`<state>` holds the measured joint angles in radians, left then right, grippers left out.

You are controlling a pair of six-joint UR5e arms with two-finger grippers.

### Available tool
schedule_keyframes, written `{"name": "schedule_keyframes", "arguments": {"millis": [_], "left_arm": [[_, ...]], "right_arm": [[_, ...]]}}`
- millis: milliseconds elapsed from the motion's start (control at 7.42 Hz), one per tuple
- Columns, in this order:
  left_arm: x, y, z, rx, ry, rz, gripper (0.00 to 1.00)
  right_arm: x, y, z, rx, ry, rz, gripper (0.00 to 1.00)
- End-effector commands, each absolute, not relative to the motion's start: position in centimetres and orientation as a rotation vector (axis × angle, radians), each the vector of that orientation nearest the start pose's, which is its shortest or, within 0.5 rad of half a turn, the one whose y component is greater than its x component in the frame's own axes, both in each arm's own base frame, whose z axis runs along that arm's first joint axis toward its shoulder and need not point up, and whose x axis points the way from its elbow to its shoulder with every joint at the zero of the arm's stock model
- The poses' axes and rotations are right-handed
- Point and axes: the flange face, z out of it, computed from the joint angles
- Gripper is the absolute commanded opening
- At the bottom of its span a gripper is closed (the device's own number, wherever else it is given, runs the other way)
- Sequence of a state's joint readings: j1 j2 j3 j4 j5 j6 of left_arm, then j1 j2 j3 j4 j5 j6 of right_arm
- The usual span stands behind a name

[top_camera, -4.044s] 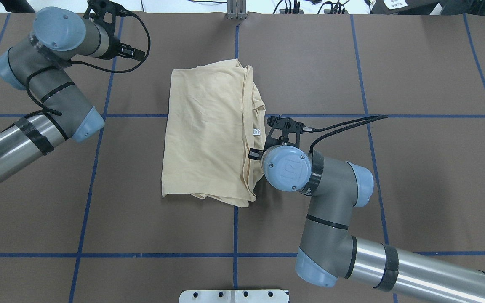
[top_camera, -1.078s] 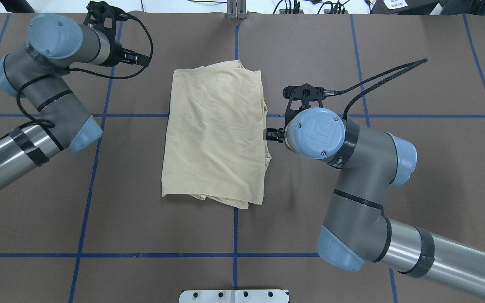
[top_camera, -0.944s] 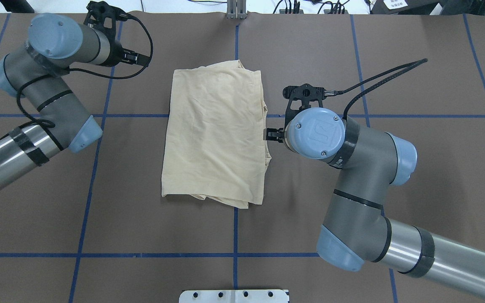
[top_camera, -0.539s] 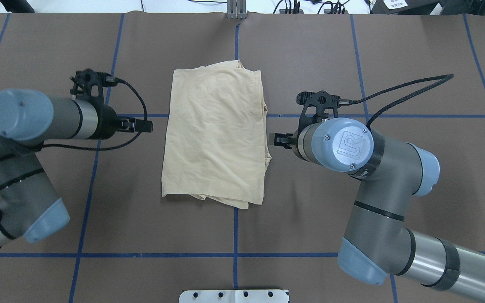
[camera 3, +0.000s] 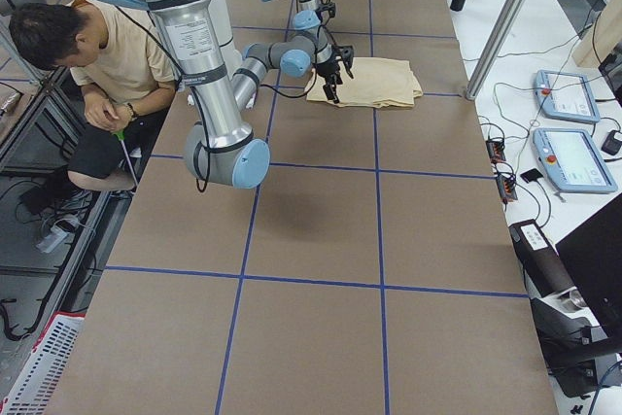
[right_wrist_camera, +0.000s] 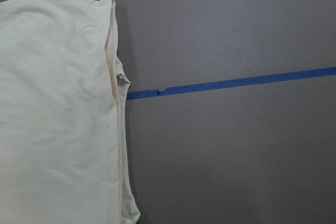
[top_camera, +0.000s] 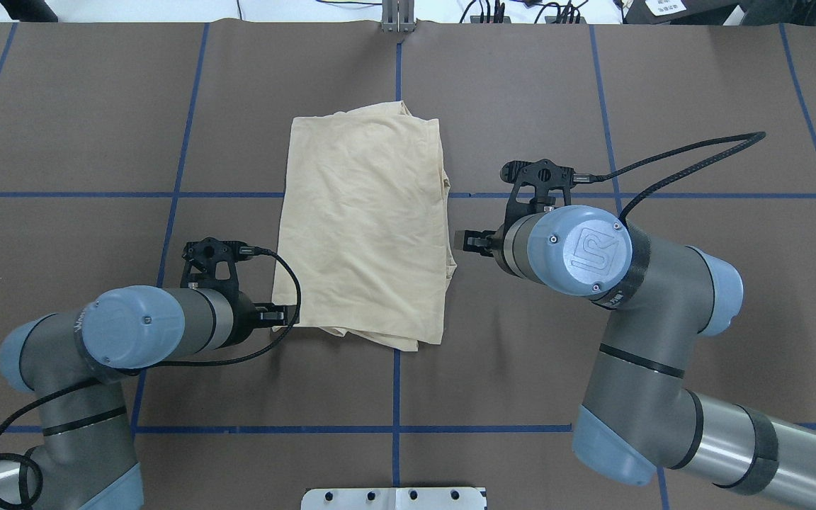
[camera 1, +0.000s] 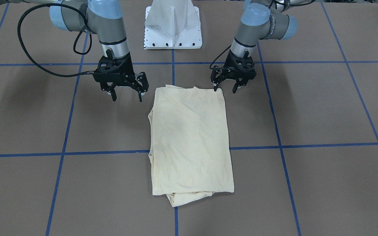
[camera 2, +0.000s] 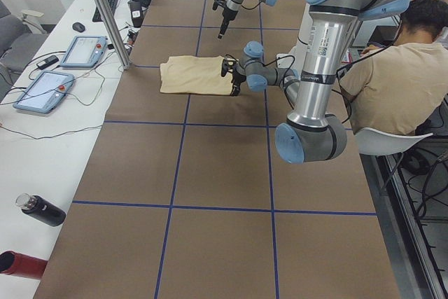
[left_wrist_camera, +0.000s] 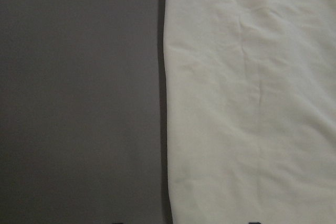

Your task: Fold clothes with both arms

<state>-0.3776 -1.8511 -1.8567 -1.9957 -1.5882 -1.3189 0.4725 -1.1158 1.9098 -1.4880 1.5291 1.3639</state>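
The cream-yellow shirt lies folded into a tall rectangle on the brown table, plain side up, print and label hidden. My left gripper hangs open over the shirt's near-left corner, one finger above the cloth edge and one outside it. In the overhead view the left gripper points at that corner. My right gripper hangs open and empty, off the shirt's right edge. The wrist views show the shirt's edge below the left gripper and bare table below the right.
The white pedestal base stands at the robot's side of the table. Blue tape lines grid the surface. A seated person is beside the base. Tablets and bottles lie on the side bench.
The left arm swung from the far left of the table down along the shirt's left side to its near-left corner. The right arm lifted from the shirt's right edge and opened its gripper.
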Motion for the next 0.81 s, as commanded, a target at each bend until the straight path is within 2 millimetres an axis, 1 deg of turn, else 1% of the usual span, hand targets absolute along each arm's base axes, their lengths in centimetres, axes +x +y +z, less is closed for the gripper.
{"name": "schedule_keyframes", "arguments": {"millis": [0,135,270,404,674], "left_arm": [[51.98,-33.80,33.69,0.273,0.908,-0.098,0.52],[52.74,-34.08,33.42,0.273,0.908,-0.098,0.51],[52.83,-34.11,33.30,0.273,0.910,-0.098,0.51],[52.80,-34.09,33.23,0.272,0.912,-0.098,0.45],[52.50,-34.07,32.99,0.274,0.918,-0.102,0.00]], "right_arm": [[-47.40,-39.55,25.21,0.329,-0.816,0.265,1.00],[-47.44,-39.57,25.28,0.328,-0.814,0.265,1.00],[-47.44,-39.58,25.28,0.328,-0.814,0.265,1.00],[-47.44,-39.58,25.28,0.328,-0.814,0.265,1.00],[-47.51,-39.52,25.18,0.330,-0.815,0.264,1.00]]}}
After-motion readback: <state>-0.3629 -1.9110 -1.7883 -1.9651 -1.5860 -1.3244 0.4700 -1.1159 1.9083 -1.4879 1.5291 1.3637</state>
